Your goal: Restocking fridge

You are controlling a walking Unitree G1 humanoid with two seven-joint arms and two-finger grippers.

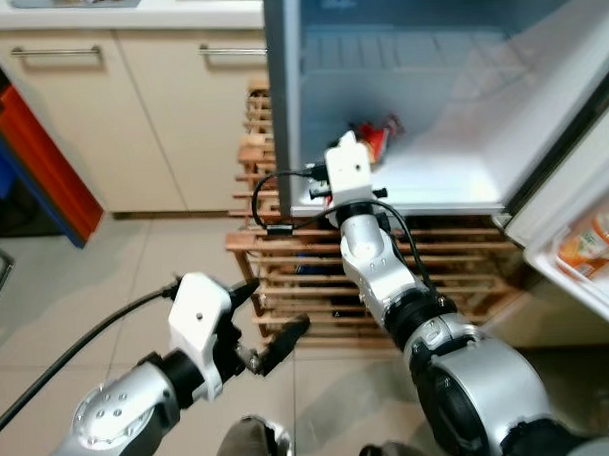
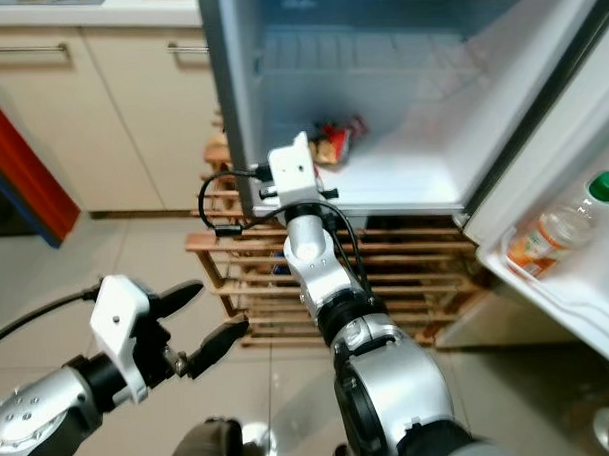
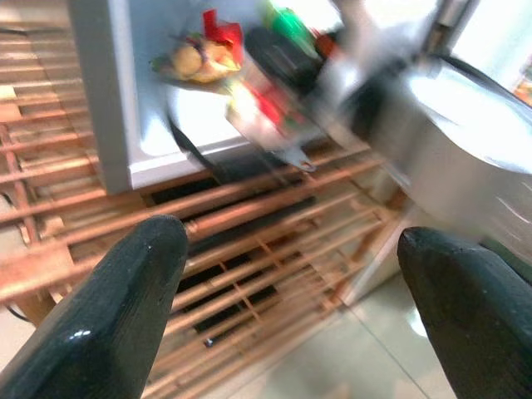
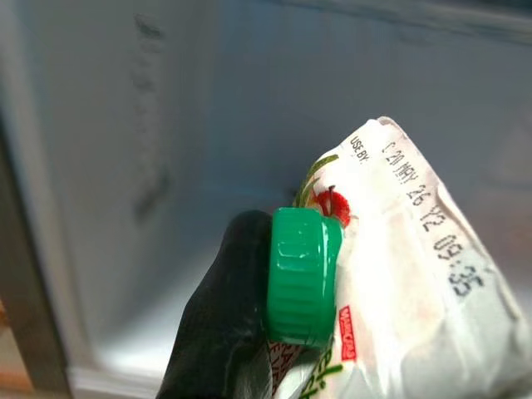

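The fridge stands open before me, its low white shelf lit. My right arm reaches into it, and my right gripper is shut on a white juice carton with a green screw cap; one black finger presses beside the cap. The carton hangs just above the shelf near the fridge's left wall. A bag of yellow food lies on that shelf next to it. My left gripper is held low in front of the wooden rack, open and holding nothing.
A wooden slatted rack sits under and left of the fridge. The fridge door is swung open on the right, with a green-capped bottle in its shelf. Cream cabinets lie behind, and a red and blue panel at far left.
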